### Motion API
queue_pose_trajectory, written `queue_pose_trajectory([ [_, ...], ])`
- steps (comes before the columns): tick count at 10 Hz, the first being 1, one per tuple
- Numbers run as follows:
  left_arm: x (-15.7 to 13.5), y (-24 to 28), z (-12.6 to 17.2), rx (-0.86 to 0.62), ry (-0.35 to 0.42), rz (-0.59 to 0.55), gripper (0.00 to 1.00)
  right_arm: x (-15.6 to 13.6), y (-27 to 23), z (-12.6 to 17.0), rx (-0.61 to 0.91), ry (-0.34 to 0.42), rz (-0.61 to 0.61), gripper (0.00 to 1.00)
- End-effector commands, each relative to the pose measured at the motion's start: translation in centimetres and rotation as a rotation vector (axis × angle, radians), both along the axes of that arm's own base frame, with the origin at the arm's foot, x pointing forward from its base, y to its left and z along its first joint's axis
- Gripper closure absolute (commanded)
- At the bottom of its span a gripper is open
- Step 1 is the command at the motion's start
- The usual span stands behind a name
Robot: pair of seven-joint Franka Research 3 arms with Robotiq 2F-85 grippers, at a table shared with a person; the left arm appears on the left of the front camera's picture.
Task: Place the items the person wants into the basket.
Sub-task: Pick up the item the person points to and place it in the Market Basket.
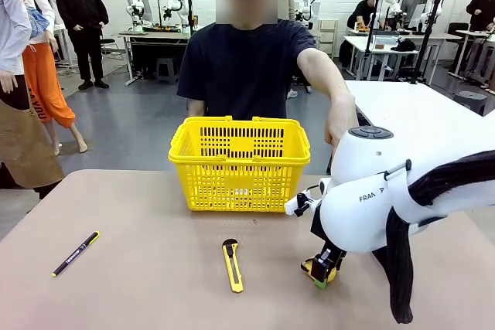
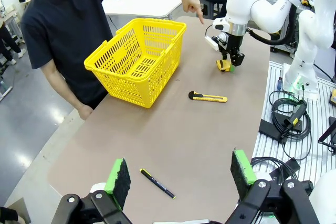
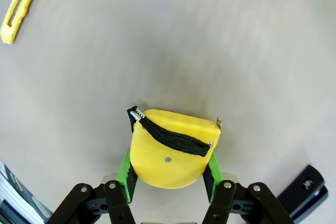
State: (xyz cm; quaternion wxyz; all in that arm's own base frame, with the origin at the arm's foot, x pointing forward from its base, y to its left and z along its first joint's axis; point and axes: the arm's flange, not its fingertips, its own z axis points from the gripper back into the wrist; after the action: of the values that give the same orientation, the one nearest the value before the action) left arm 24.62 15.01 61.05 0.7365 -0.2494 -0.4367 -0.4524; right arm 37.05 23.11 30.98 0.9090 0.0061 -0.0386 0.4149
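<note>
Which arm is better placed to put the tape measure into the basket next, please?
The right: the right gripper is closed on the tape measure, near the yellow basket. The left gripper hangs open high above the table.

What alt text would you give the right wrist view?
The right gripper is shut on a small yellow tape measure with a black strap, its green pads pressed to either side, seen from above against the tan table. A yellow utility knife lies at the picture's top left corner.
</note>
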Motion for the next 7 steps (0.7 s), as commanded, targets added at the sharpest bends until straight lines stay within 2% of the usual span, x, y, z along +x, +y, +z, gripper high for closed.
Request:
queue_pose_trajectory([
  [1,0.0,0.1,-0.1,-0.009,-0.024,-0.018,0.0,-1.2,0.2,2.5,-0.067,-0.09,-0.052,0.54],
  [2,0.0,0.1,-0.1,-0.009,-0.024,-0.018,0.0,-1.9,0.4,5.2,-0.076,-0.101,-0.068,0.96],
  [3,0.0,0.1,-0.1,-0.009,-0.024,-0.018,0.0,-2.8,0.4,9.8,-0.063,-0.028,-0.092,0.96],
  [5,0.0,0.1,-0.1,-0.009,-0.024,-0.018,0.0,-2.9,-0.6,22.4,-0.002,0.071,-0.21,0.96],
  [6,0.0,0.1,-0.1,-0.009,-0.024,-0.018,0.0,-2.3,-1.2,27.1,0.031,0.093,-0.291,0.96],
  [7,0.0,0.1,-0.1,-0.009,-0.024,-0.018,0.0,-1.7,-1.7,30.0,0.049,0.122,-0.364,0.96],
])
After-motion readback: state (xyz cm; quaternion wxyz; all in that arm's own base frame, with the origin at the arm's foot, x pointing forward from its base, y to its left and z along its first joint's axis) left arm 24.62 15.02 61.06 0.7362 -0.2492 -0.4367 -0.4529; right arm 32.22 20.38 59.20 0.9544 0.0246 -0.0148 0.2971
